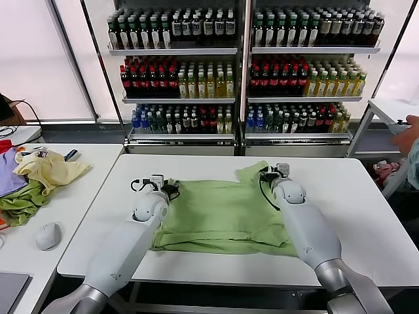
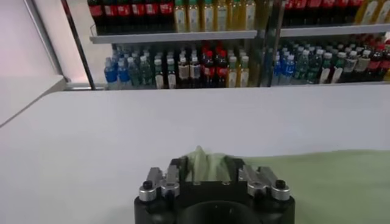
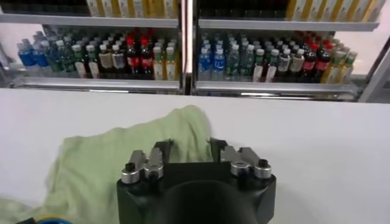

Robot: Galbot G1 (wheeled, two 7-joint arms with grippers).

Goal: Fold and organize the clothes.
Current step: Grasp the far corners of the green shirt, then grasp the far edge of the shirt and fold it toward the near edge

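Observation:
The light green shirt (image 1: 222, 216) lies spread on the white table (image 1: 366, 216), one sleeve sticking out at its far right corner. My left gripper (image 1: 171, 190) is at the shirt's far left corner. In the left wrist view it (image 2: 205, 167) is closing on a bunched-up fold of the shirt (image 2: 317, 176). My right gripper (image 1: 267, 175) is at the far right corner by the sleeve. In the right wrist view it (image 3: 189, 152) is closing on the shirt (image 3: 91, 164), whose cloth fills the gap between the fingers.
A second table at the left holds a pale yellow garment (image 1: 49, 170), darker green cloth (image 1: 19, 203), purple cloth (image 1: 8, 173) and a grey mouse (image 1: 48, 235). Shelves of bottles (image 1: 242, 72) stand behind. A person's arm (image 1: 409, 140) shows at the right edge.

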